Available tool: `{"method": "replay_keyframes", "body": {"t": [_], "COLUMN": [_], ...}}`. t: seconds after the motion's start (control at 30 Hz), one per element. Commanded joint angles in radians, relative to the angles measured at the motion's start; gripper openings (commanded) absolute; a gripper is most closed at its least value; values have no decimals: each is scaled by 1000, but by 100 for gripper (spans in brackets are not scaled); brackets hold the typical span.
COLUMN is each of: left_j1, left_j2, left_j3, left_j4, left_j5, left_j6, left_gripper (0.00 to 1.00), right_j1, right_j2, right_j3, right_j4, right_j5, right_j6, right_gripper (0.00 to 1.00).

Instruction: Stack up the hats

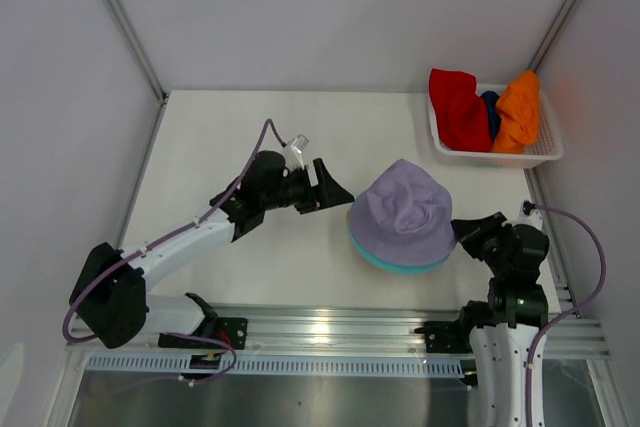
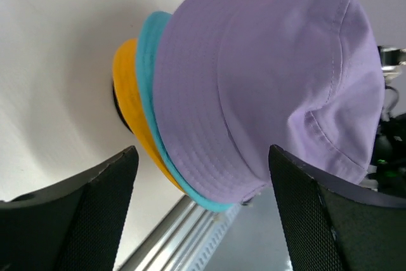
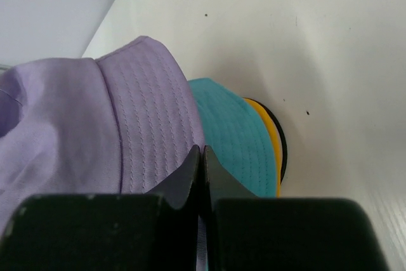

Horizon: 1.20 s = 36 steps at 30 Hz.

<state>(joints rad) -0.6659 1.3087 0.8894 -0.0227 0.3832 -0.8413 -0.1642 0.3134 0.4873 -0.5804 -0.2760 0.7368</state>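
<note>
White table is lying flat and matte, with plain white walls closing it in on three sides. A metal rail is running along the edge nearest the arm bases. The lavender hat is sitting crown up on top of a stack. A teal hat is showing just under its brim, and a yellow hat is lying under that. A dark edge is peeking out beneath the yellow one. Far behind the lavender hat and to its right, a white basket is holding a red hat, an orange hat and a dark blue hat wedged between them. The left gripper is hanging just left of the lavender hat, fingers wide apart and facing its brim. The right gripper is sitting at the brim's right edge, fingers pressed together. I cannot tell whether cloth is caught between them.
</note>
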Motion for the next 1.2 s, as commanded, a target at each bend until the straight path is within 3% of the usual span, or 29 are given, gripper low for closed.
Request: {"method": "replay_keyframes", "body": {"t": [0.0,0.17,0.4,1.17], "left_j1": [-11,-31,-90,-164], "left_j2": [-51,-62,-42,12], "left_j3": [-92,-119,-164,-274], "left_j4": [228,325,388,464], "left_j5": [37,16,14,-75], "left_j6": [-191,-240,-304,-352], "left_gripper": [84,75,72,69], "right_j1": [26,107,195,201], "right_j2": [-13,-56,-59,-57], "right_j3": [-64,-121,-119,-115], "right_j4": [70,85,80,63], "right_j5": [-11,63,155,149], "right_j6": [-14,10,15,-2], "right_gripper": [0,0,0,0]}}
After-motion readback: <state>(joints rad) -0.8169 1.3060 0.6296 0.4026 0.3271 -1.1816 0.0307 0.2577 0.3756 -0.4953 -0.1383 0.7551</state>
